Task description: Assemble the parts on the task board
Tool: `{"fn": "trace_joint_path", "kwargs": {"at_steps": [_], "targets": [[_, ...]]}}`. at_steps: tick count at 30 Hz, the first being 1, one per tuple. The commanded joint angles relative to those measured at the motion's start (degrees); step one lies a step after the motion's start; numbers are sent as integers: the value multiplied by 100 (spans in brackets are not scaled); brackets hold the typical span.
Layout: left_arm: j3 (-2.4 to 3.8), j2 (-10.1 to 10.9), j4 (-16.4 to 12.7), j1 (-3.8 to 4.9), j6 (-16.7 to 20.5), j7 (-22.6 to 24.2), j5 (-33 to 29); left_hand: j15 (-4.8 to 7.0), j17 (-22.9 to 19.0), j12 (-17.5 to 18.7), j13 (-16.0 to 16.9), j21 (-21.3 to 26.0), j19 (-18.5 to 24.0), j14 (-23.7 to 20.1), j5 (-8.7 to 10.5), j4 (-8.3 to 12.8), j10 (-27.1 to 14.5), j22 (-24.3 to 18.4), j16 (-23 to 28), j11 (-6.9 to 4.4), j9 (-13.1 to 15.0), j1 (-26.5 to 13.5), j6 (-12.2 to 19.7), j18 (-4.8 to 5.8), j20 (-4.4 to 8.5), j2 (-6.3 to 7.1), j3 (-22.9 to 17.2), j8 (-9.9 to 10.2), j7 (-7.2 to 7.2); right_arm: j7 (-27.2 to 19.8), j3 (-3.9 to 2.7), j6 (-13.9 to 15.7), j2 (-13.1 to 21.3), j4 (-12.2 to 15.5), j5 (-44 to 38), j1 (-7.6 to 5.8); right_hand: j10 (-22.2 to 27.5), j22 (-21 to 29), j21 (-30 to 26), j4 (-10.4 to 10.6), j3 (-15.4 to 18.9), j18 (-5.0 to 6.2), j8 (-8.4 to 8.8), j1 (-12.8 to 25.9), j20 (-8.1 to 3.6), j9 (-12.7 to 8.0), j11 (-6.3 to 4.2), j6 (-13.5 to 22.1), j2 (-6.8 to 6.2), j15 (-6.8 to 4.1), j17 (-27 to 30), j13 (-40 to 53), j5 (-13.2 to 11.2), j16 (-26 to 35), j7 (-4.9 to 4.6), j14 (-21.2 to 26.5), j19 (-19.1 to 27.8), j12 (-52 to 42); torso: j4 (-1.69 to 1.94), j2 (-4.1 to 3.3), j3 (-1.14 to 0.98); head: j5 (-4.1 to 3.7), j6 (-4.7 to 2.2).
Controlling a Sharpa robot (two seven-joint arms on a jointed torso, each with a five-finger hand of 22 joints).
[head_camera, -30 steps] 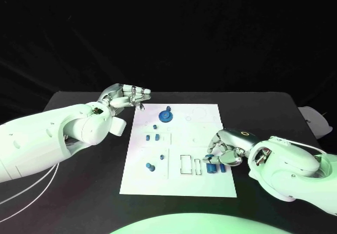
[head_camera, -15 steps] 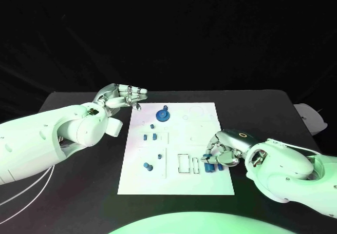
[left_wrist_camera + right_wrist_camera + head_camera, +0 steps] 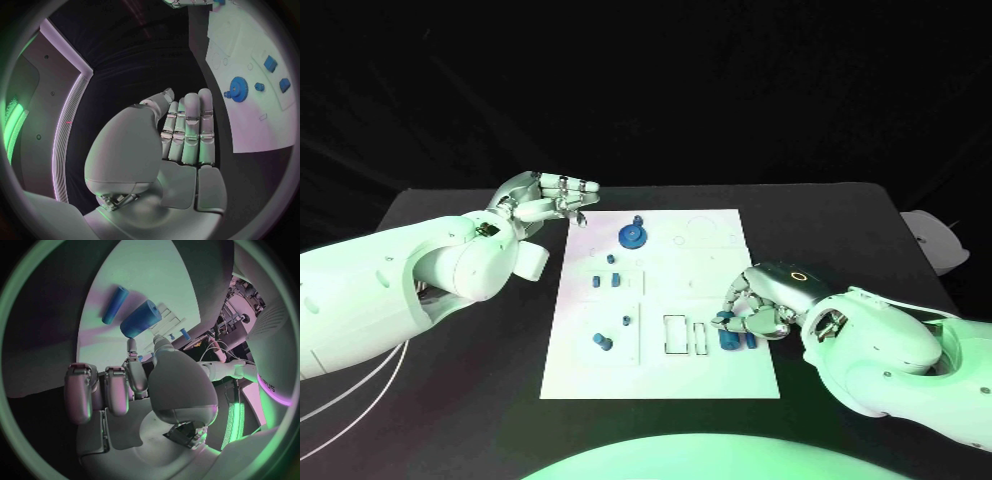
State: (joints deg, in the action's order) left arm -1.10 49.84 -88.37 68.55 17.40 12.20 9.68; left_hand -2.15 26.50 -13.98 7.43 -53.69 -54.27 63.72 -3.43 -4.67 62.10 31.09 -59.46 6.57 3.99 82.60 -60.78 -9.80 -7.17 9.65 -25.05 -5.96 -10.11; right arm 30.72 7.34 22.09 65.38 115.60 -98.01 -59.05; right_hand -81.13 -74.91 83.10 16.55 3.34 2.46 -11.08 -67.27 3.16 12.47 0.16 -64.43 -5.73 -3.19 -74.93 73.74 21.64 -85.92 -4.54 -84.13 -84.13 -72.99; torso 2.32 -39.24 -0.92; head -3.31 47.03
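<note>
Reaching for a stubby blue plastic cylinder [image 3: 140, 319] with thumb and fingertip, the right hand [image 3: 764, 308] hovers over the white rectangular task board [image 3: 711, 375] near its right edge, about halfway along it. Just beside that piece, a slimmer blue peg [image 3: 115, 305] lies loose on the board, next to a pair of narrow rectangular slots [image 3: 688, 335].

The left hand [image 3: 548, 196] sits off the board's far left corner, over the black table [image 3: 459, 400]. It holds nothing, with its fingers straight and pressed side by side, the thumb alongside.

The likely trouble is the grip itself. The cylinder is not yet gripped; caught only at one end, it could pivot or slip out as it is lowered, and a tilted piece would jam at a socket mouth. The fingers also work close to the loose peg and could knock it away.

The right wrist view shows the cylinder beyond the fingertips, where the head view hides part of it behind the fingers. The left wrist view brings up the toothed rim of the blue gear [image 3: 238, 89] near the board's far edge, which the head view leaves as a plain round disc.
</note>
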Motion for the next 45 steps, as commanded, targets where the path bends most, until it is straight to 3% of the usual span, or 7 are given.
{"fn": "trace_joint_path", "kwargs": {"at_steps": [1,7,14,21,30,36,45], "targets": [[3,-4,-11,2,-83,21,17,2,1,-28,9,32,27,-24,4,9,-40,-10,-32,-19,7,-14,48,-74,-29,-51,34,-32,1,76,7,289,-8,11,-240,16,-5,-1320,24,2,50,-103,-28,-33,-33,8,-4,30,-3,-36,-570,-6,38,-31,6,-405,-310,-3,3,2,-2,-6,-10],[3,-6,-6,2,-88,12,17,2,1,-28,9,32,27,-24,4,9,-40,-10,-32,-19,7,-14,48,-74,-29,-51,34,-32,1,43,7,384,-10,36,-259,16,-5,-1326,43,0,73,-107,-31,-58,-33,18,-3,42,-11,-35,-610,1,55,-47,4,-413,-318,-6,3,1,3,-9,-20],[3,-5,-6,2,-88,6,17,1,1,-32,10,34,28,-26,4,7,-46,-11,-34,-18,6,-16,51,-73,-30,-51,38,-34,1,74,7,298,27,50,-268,16,-9,-1327,47,-3,85,-108,-37,-86,-33,29,-3,46,-6,-35,-609,11,68,-47,5,-413,-319,-13,1,2,6,-28,-21],[2,-1,-9,2,-84,2,17,1,1,-32,10,34,28,-26,4,7,-46,-11,-34,-18,6,-16,51,-73,-30,-51,38,-34,1,119,7,46,113,75,-301,16,-4,-1317,13,6,106,-101,-47,-87,-33,41,-3,43,-4,-34,-583,8,67,-37,6,-407,-305,-5,8,0,9,-45,-14],[2,1,-13,2,-86,-12,17,1,1,-32,10,34,28,-26,4,7,-46,-11,-34,-18,6,-16,51,-73,-30,-51,38,-34,1,184,34,-322,159,77,-301,35,-3,-1304,-36,30,322,-91,-106,91,-33,128,-7,51,41,-36,-563,32,-103,-24,14,-399,-285,0,0,3,12,-70,-12],[2,1,-15,2,-99,-26,17,0,0,-39,11,37,29,-31,3,5,-55,-12,-36,-18,6,-16,53,-74,-31,-55,42,-40,1,209,53,-364,40,18,-253,153,-11,-1300,-53,31,488,-88,-152,342,-37,197,-13,60,78,-42,-558,57,-298,-19,24,-397,-279,-2,13,2,6,-88,-18],[1,6,-16,2,-110,-35,17,-2,0,-46,12,40,30,-34,3,-5,-64,-14,-39,-16,7,-26,54,-73,-33,-62,48,-46,0,227,56,-276,-136,-73,-228,267,-16,-1297,-65,32,498,-86,-157,353,-37,204,-14,61,79,-43,-562,67,-315,-20,25,-398,-275,-11,12,0,5,-86,-25]]}}
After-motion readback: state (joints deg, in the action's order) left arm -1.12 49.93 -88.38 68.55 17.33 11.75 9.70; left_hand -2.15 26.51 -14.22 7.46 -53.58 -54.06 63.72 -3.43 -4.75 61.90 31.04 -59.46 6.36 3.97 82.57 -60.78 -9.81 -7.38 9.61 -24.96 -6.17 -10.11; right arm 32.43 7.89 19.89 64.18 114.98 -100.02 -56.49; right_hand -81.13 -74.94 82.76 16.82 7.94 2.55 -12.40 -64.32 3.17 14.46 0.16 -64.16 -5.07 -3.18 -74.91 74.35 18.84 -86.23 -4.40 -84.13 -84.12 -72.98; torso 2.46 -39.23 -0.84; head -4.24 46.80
